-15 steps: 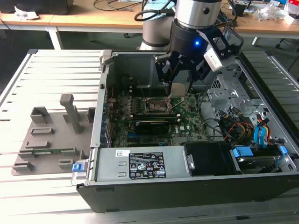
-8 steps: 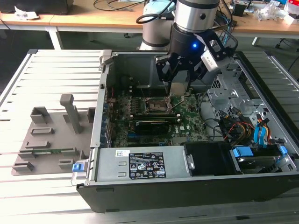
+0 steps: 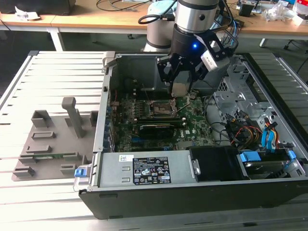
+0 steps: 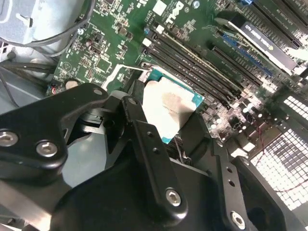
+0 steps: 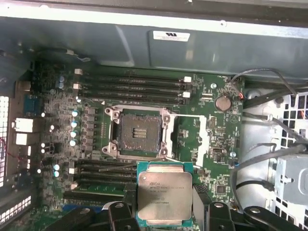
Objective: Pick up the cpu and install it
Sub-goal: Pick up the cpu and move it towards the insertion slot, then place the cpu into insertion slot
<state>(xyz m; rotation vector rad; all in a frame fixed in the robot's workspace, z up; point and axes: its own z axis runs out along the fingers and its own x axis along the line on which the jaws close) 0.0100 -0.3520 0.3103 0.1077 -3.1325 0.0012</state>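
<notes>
The jaws hold the cpu [image 5: 163,193] up over the board [image 5: 221,144]; in the exterior view the open socket [image 3: 161,109] is at 7 o'clock from it

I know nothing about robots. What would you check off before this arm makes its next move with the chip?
1. Grip on the cpu: ok, the gripper is shut on two opposite edges.
2. Socket empty: ok, nothing sits in it.
3. Socket's metal frame open: ok, it stands tilted up beside the socket.
4. Cpu edges parallel to the socket's: ok in the first wrist view.
5. Cpu centred over the socket: not yet, it is off to one side.
6. Cables away from the socket: ok, they lie beyond the motherboard.
</notes>
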